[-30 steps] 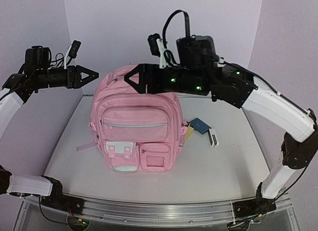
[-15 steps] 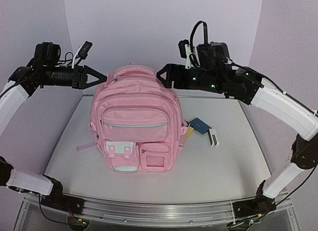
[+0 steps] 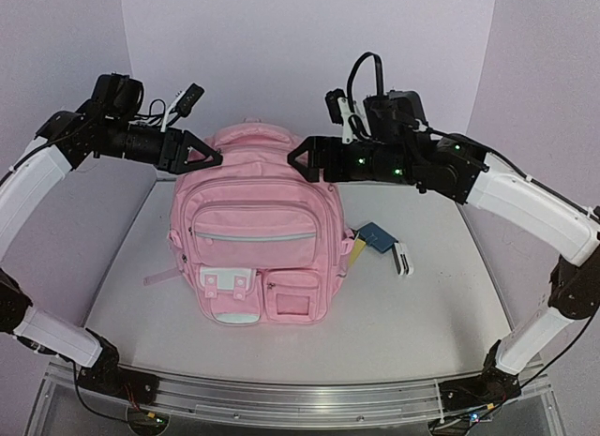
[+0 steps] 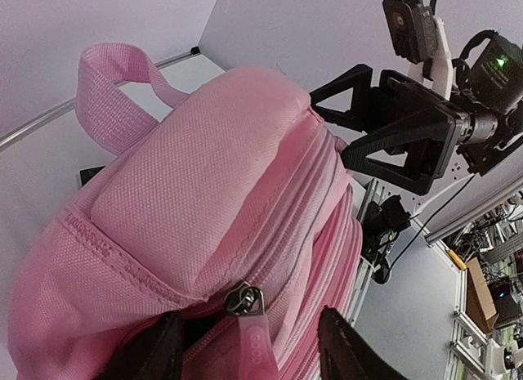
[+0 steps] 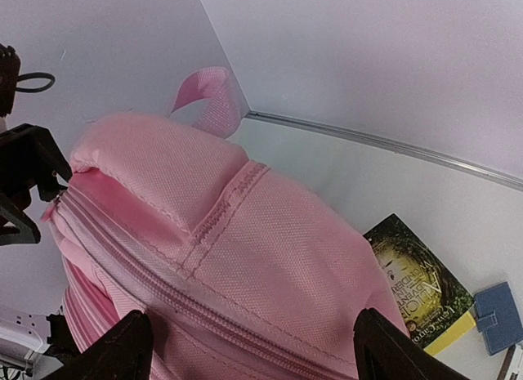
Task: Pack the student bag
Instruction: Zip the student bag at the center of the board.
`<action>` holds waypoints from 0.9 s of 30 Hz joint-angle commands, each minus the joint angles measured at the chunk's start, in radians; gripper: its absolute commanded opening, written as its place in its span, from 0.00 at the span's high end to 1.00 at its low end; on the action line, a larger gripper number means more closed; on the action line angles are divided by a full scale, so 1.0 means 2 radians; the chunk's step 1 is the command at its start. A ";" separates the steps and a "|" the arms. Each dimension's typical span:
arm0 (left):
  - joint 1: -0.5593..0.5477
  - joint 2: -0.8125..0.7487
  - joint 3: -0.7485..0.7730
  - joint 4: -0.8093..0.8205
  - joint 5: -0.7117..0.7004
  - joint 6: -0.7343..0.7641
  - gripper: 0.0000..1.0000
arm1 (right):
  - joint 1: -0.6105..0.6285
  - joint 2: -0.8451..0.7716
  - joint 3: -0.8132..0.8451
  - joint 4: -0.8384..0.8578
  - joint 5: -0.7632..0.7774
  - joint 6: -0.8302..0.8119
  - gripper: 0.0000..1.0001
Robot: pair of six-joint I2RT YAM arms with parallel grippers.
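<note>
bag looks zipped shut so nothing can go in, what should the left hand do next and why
Probably ease the left hand forward and close on the zipper pull: it lies between the open fingers, not gripped, and the bag looks zipped shut.

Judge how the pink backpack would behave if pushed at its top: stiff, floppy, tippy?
Probably floppy: the student bag is soft fabric with a puffy top. Likely tippy: it stands upright on the table, taller than wide. Its cloth weave should grip, not slip.

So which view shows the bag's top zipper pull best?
Left wrist: the zipper pull sits close up, low in frame. Right wrist shows zip tracks on the student bag but no clear pull; top external is too distant to tell.
</note>
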 commanded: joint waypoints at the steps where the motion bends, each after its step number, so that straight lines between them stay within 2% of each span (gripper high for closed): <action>1: -0.005 -0.001 0.023 -0.011 -0.025 0.018 0.57 | 0.002 0.006 -0.010 0.012 -0.013 -0.005 0.20; 4: -0.005 -0.013 0.018 0.000 -0.025 0.016 0.63 | 0.002 0.002 -0.017 0.017 -0.020 -0.010 0.29; 6: -0.005 -0.020 0.017 0.002 -0.029 0.016 0.66 | 0.002 -0.003 -0.024 0.021 -0.023 -0.013 0.30; 11: -0.005 -0.029 0.014 0.003 -0.036 0.014 0.72 | 0.002 -0.018 -0.042 0.031 -0.046 -0.018 0.24; 18: -0.006 -0.034 0.016 0.001 -0.039 0.014 0.85 | 0.002 -0.024 -0.057 0.036 -0.060 -0.020 0.23; 21: -0.006 -0.032 0.015 -0.001 -0.033 0.013 0.87 | 0.002 -0.029 -0.063 0.038 -0.071 -0.027 0.20; 22: -0.005 -0.032 0.015 -0.003 -0.031 0.013 0.87 | 0.002 -0.031 -0.065 0.039 -0.073 -0.028 0.19; 24: -0.005 -0.030 0.015 -0.008 -0.026 0.014 0.78 | 0.002 -0.035 -0.069 0.041 -0.076 -0.030 0.18; 27: -0.005 -0.029 0.014 -0.012 -0.023 0.016 0.71 | 0.002 -0.039 -0.072 0.041 -0.077 -0.031 0.18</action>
